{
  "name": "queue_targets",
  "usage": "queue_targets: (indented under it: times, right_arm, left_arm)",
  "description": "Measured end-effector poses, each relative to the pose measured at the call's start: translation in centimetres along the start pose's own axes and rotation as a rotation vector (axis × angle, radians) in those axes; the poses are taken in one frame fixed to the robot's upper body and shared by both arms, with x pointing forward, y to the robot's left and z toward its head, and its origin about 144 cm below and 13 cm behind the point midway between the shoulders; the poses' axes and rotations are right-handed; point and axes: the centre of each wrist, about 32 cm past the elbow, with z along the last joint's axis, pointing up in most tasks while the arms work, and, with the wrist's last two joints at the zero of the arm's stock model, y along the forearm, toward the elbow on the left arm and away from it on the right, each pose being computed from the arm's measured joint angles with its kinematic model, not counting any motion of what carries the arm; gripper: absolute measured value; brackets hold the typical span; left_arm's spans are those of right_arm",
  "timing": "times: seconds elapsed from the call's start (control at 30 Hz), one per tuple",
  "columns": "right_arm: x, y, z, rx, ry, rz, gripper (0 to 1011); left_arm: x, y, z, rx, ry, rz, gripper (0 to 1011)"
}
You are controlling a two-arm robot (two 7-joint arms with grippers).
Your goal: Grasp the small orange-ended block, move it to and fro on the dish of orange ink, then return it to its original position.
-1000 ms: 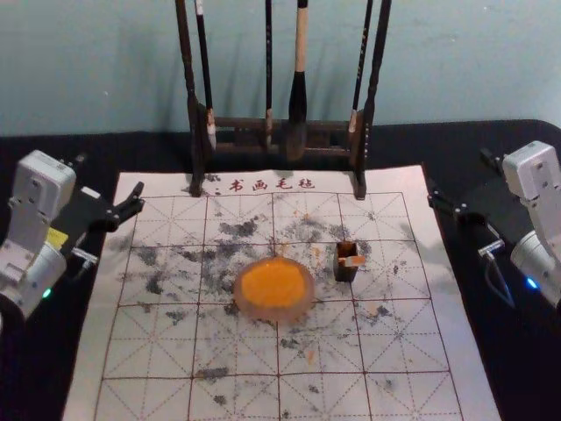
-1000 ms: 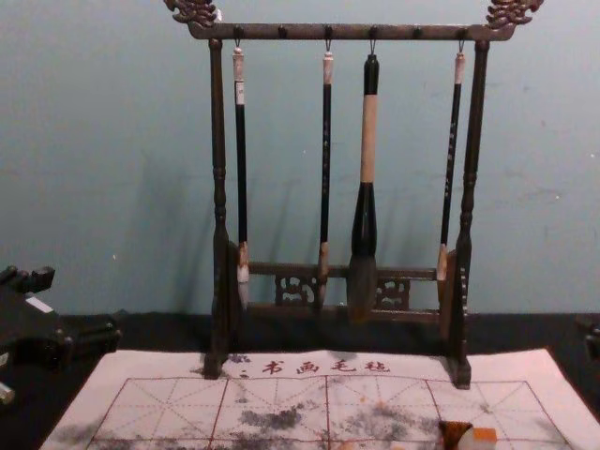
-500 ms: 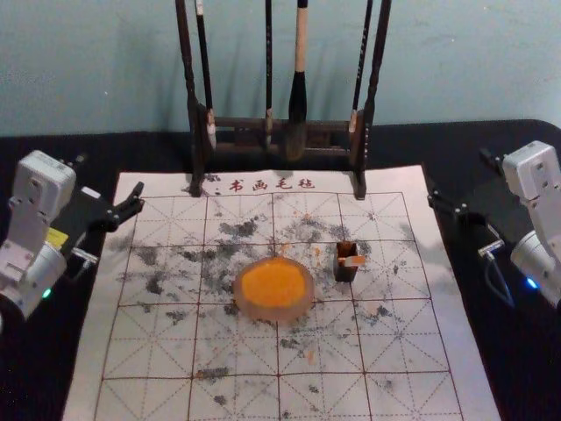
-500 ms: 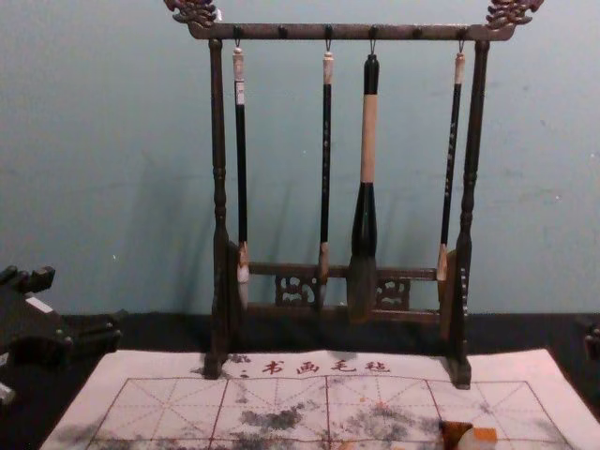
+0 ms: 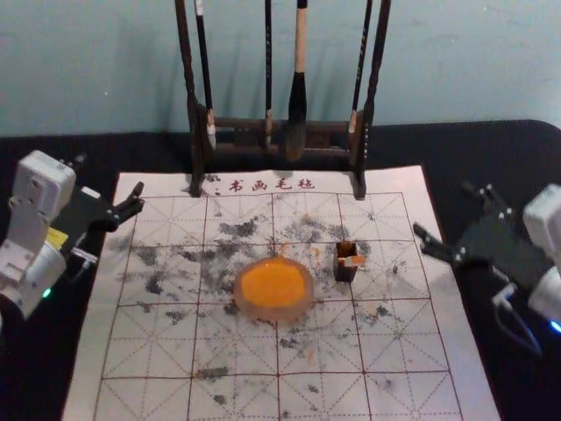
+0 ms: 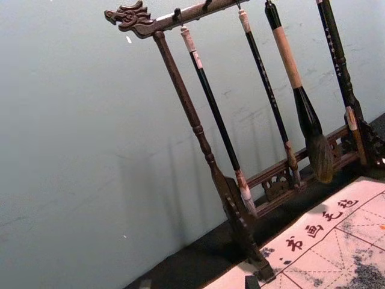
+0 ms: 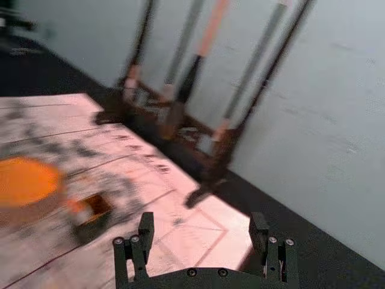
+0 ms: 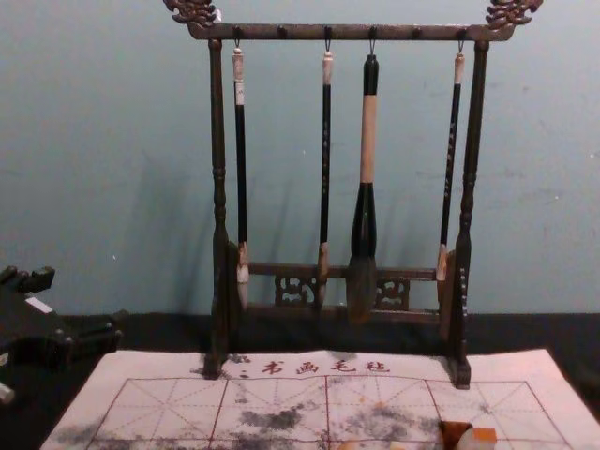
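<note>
The small orange-ended block (image 5: 352,260) rests on a dark open-topped holder (image 5: 345,274), right of the round dish (image 5: 273,313) of orange ink. In the right wrist view the block (image 7: 82,210), holder (image 7: 91,227) and dish (image 7: 36,208) are blurred. My right gripper (image 5: 441,208) hovers at the mat's right edge, apart from the block; its fingers stand wide apart with nothing between them, and so does the right gripper (image 7: 202,224) in its wrist view. Parked at the far left is my left gripper (image 5: 109,174), also open; the left gripper's tips (image 6: 198,283) reach into its wrist view.
A dark wooden rack (image 5: 241,125) with several hanging brushes stands behind, its feet on the mat's back edge. The ink-spotted white mat (image 5: 149,351) covers the middle of the black table (image 5: 517,386). A pale wall (image 5: 456,61) rises behind.
My right gripper has come nearer the robot and slightly inward toward the mat, still open. The left gripper, block, holder and dish have stayed put.
</note>
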Motion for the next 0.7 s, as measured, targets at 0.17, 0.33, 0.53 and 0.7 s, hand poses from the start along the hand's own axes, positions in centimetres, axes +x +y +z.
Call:
queue_targets:
  times: [0.17,0.33,0.53,0.7]
  right_arm:
    - [-0.2,-1.7,-0.8,0.04,-0.054,0.119,1000]
    - [-0.1,-2.2,-1.3,0.079,-0.085,0.207,1000]
    - [0.1,-1.1,-1.8,0.108,-0.117,0.303,1000]
    - [0.4,0.8,-1.8,0.123,-0.155,0.369,1000]
  left_arm:
    - [0.0,0.0,0.0,0.0,0.0,0.0,1001]
    - [0.0,0.0,0.0,0.0,0.0,0.0,1001]
    - [0.0,0.0,0.0,0.0,0.0,0.0,1001]
    - [0.0,0.0,0.0,0.0,0.0,0.0,1001]
